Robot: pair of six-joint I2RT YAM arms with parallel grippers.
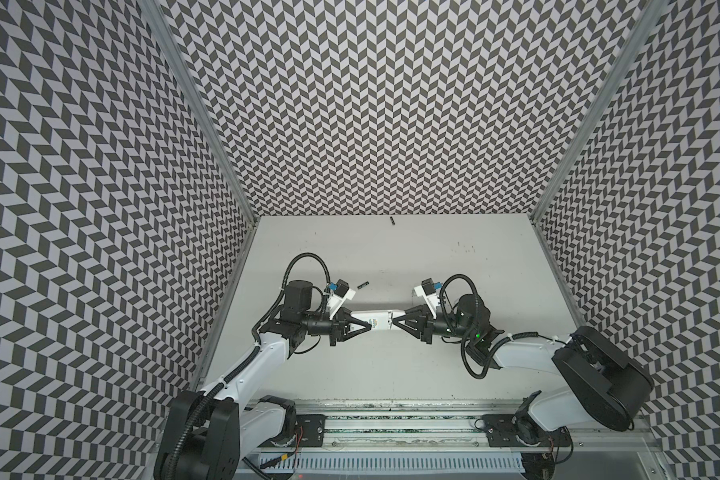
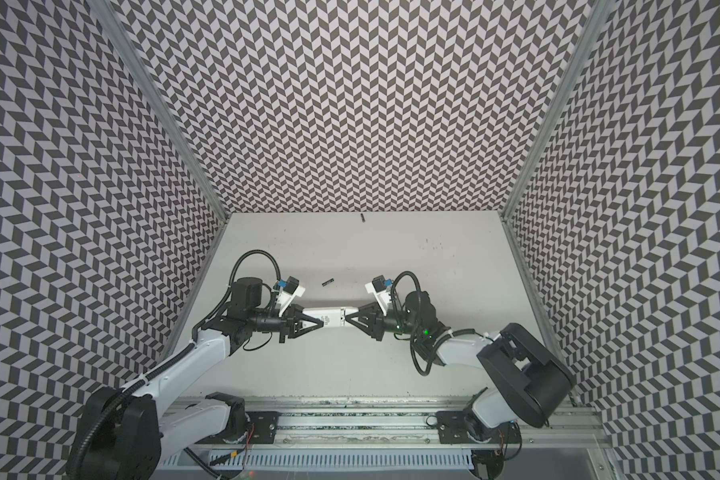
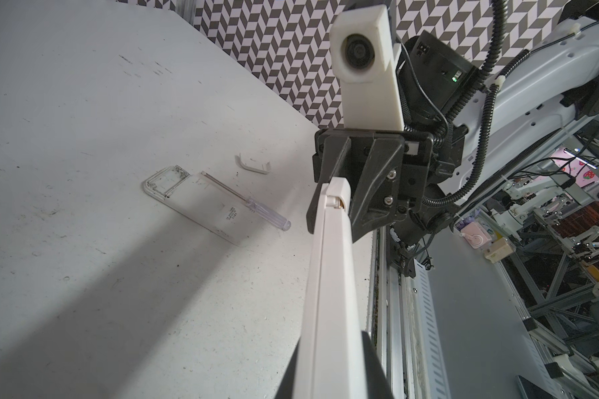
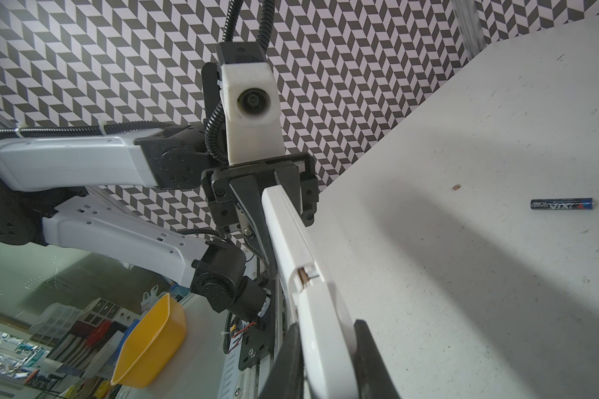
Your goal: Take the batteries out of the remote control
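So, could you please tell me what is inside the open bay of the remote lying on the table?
In the remote, the open bay looks empty: only its frame and small metal contacts show. The rest inside is covered by the white shell.

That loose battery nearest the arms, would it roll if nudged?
Probably: the battery is a smooth cylinder lying on its side on the flat table, so a sideways nudge would likely roll it. It looks rigid and small, so probably light.
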